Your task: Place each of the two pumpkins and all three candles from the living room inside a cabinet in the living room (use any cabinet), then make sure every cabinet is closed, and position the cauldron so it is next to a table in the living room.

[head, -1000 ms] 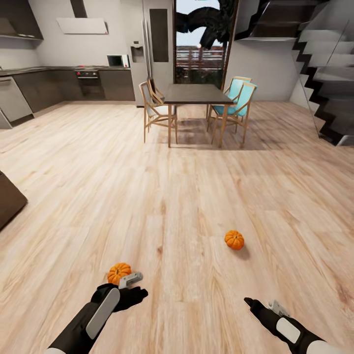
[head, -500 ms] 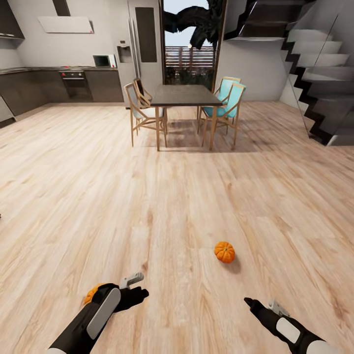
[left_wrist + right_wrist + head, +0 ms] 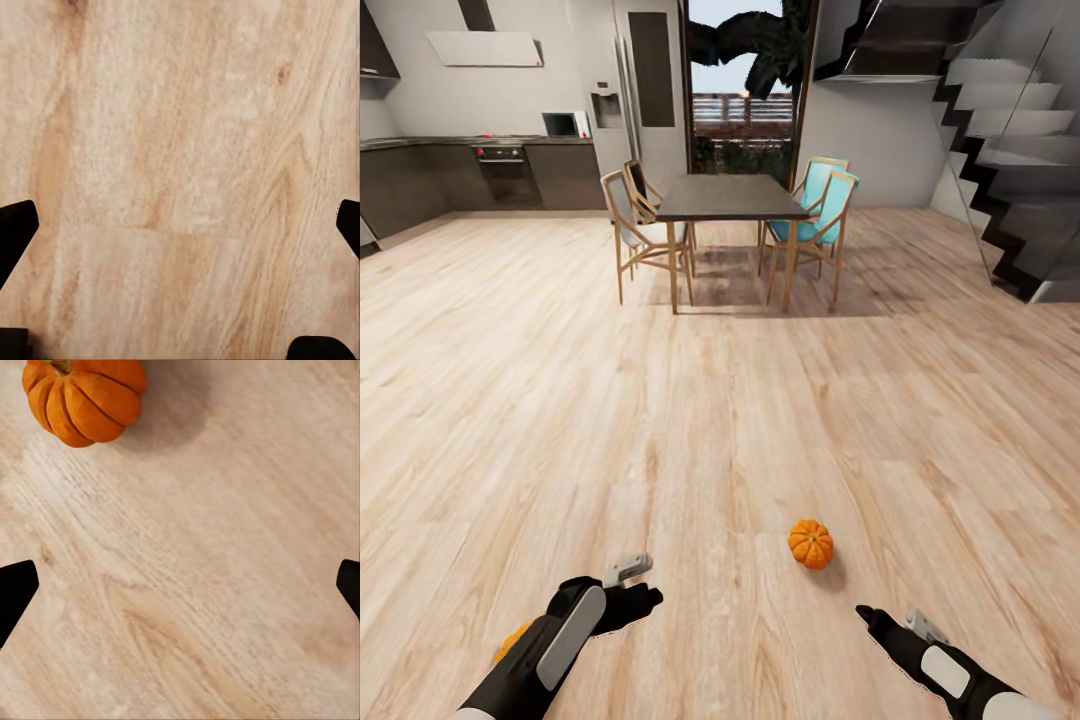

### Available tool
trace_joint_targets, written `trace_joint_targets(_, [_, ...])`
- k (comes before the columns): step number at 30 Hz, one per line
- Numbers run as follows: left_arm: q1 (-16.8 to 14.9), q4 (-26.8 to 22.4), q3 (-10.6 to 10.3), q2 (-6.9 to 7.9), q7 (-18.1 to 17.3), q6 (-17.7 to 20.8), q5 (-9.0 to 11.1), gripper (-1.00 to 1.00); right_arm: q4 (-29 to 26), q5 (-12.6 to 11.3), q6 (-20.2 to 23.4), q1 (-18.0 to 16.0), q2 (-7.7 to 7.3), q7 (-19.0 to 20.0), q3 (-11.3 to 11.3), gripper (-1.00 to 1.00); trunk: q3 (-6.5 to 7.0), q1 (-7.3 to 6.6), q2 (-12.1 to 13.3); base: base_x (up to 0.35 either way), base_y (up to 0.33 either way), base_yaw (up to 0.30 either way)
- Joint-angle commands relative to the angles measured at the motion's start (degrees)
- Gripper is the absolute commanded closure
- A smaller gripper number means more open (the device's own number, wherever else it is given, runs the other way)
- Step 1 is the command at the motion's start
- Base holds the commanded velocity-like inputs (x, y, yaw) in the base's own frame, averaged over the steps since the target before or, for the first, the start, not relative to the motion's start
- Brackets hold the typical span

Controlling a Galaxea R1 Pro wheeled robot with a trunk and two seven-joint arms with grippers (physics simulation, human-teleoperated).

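Ribbed orange pumpkin (image 3: 811,543), dark stem, on wood floor (image 3: 660,400)

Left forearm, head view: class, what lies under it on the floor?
Under the left forearm an orange sliver of a pumpkin shows on the wooden floor. The arm covers the rest, so its stem and full outline cannot be seen. The other pumpkin lies uncovered.

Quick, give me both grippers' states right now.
Left gripper: open, holding nothing, bare floor between its fingers.
Right gripper: open, holding nothing; a pumpkin lies ahead on the floor.
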Motion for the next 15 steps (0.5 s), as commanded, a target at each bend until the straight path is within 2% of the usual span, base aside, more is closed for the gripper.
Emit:
trace_joint_targets(1, [-0.03,-0.09,-0.19,0.06,0.58,0.05,0.61,-1.0,-0.01,-0.38,0.19,-0.02,-0.02,0.13,0.26,-1.0,-0.05,0.02,-0.02,0.271,-0.162,0.0])
trace_joint_targets(15, [-0.03,-0.09,-0.19,0.08,0.58,0.05,0.62,-1.0,-0.02,-0.38,0.19,-0.02,-0.02,0.06,0.33,-1.0,-0.05,0.02,-0.02,0.288,-0.129,0.0])
